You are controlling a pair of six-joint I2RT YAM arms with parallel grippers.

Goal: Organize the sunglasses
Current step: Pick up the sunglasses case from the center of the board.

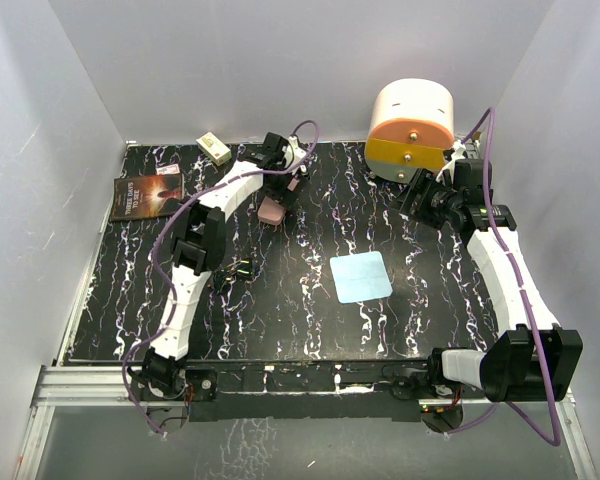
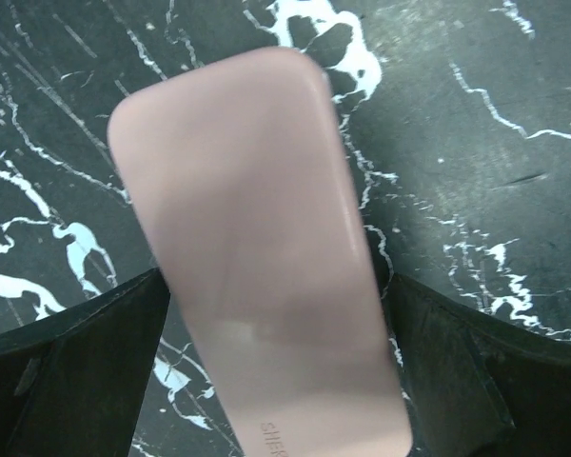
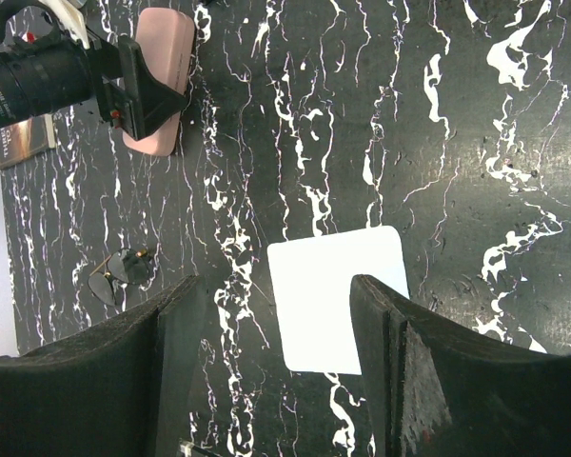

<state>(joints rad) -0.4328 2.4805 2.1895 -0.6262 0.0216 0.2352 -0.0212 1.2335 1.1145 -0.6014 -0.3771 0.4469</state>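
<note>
Left gripper [image 2: 276,286]: you have it spread wide, with one finger [image 2: 86,352] down each long side of the pink case [image 2: 252,248]. The wrist view is too tight to tell you whether the pads actually touch it.
Pink case: it lies flat and closed on the black marble table [image 1: 310,330], left of centre and toward the far side.
Sunglasses [image 1: 242,268]: your target sits on the table nearer than the case, just beside the left arm [image 1: 185,275]. Neither gripper is on it.
Blue cloth [image 1: 361,277]: it lies flat at mid-table, to the right of the sunglasses.
Right gripper [image 3: 274,286]: you have it partly open and holding nothing, at far right, beside the round white and orange container [image 1: 410,128].
Far left: a book [image 1: 147,195] and a small box [image 1: 214,149].
</note>
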